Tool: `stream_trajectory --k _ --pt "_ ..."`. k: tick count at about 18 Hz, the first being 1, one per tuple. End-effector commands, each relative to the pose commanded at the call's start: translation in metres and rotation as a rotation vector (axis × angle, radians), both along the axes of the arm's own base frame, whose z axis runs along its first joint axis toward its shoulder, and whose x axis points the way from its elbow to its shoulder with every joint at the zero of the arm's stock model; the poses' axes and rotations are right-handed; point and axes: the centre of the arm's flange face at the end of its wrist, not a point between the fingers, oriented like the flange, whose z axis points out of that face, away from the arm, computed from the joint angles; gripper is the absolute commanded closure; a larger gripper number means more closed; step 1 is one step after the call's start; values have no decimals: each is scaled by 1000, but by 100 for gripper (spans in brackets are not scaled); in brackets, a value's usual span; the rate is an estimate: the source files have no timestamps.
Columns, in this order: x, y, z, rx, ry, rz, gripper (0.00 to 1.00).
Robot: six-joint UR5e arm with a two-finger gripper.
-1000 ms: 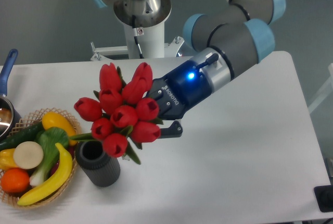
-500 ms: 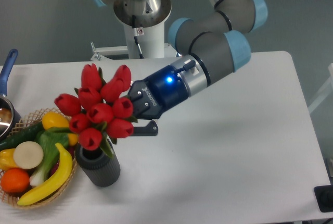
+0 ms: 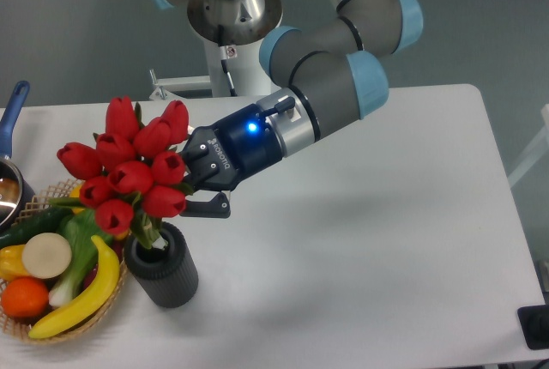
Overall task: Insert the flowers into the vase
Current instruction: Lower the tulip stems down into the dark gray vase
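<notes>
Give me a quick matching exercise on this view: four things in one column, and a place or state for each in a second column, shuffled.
Things:
1. flowers
2. vase
3. wicker basket
4. gripper

Places or states:
A. at the table's left edge, holding fruit and vegetables
B. upright on the table, just right of the basket
C. tilted to the left, stems reaching down towards the dark mouth
D. closed on the bunch from the right, blue light lit behind it

Pairs: 1-C, 2-B, 3-A, 4-D
</notes>
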Motion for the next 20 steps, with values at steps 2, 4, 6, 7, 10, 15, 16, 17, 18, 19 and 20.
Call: stream_trajectory --k 2,4,6,7,10,15,16,17,18,19,20 --pt "2 -1 -4 -6 -7 -2 97" --pt "2 -1 -9 -9 -9 -1 96" --pt "2 0 -24 -6 -1 -3 96" --pt "1 0 -31 -5 3 -3 96" --pt "1 4 -55 -10 2 -9 94" --pt "8 3 -79 -13 4 -18 93" --pt "10 2 -85 -15 2 -18 92" --pt "11 1 -92 -20 -4 -19 92" --pt "11 0 -101 -23 -8 -18 88" --pt "12 -1 -112 -28 -11 -19 88" --pt "14 -3 -121 -32 -16 -20 88"
